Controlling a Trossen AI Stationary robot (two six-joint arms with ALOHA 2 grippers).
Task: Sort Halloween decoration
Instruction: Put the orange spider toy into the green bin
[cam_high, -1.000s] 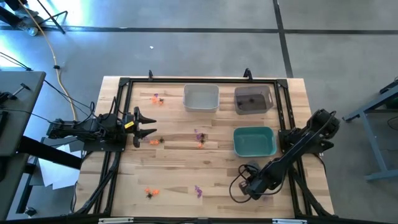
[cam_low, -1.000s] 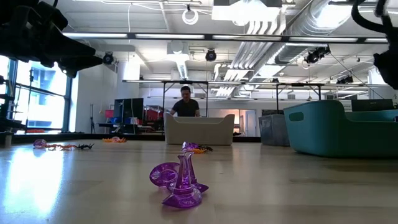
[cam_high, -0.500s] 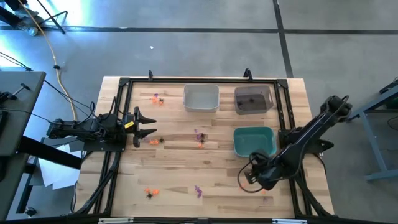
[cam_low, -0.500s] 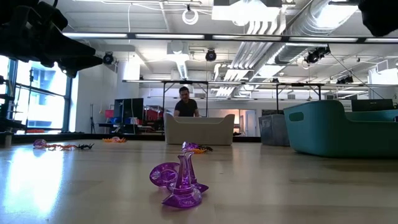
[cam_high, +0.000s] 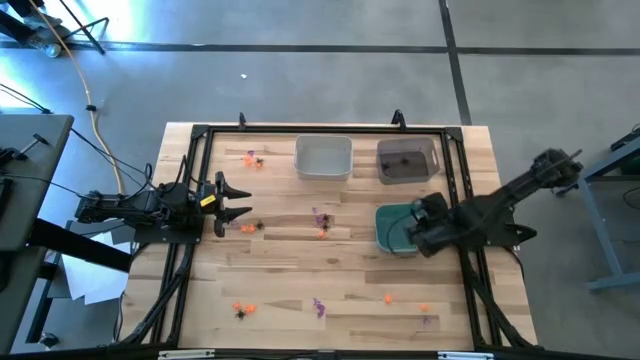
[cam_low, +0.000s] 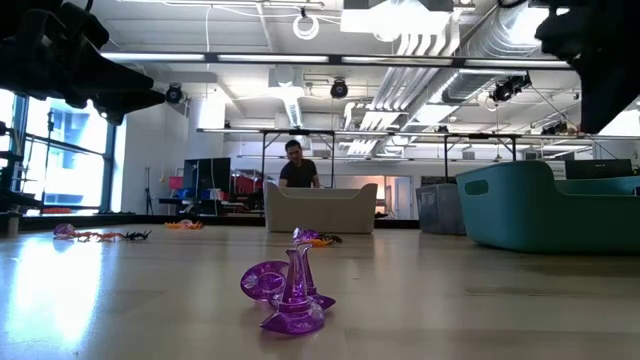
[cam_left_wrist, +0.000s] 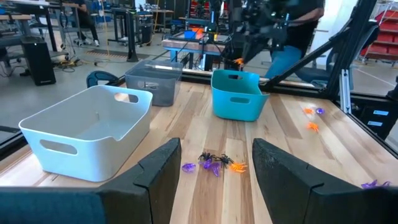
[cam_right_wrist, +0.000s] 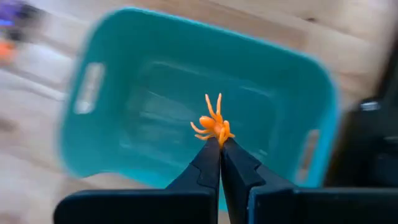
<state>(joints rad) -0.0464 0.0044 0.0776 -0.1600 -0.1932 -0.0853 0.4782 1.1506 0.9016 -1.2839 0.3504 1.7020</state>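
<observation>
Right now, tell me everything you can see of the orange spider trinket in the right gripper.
The orange spider trinket is a tiny piece of glossy, plastic-looking orange with a rounded body and thin legs fanning outward. The right gripper is shut on it, pinching it by one end between its dark fingertips so that the rest sticks out past them. It hangs in the air over the open teal bin, touching nothing but the fingers. The bin looks empty beneath it. In the left wrist view it shows as an orange speck above that bin.
</observation>
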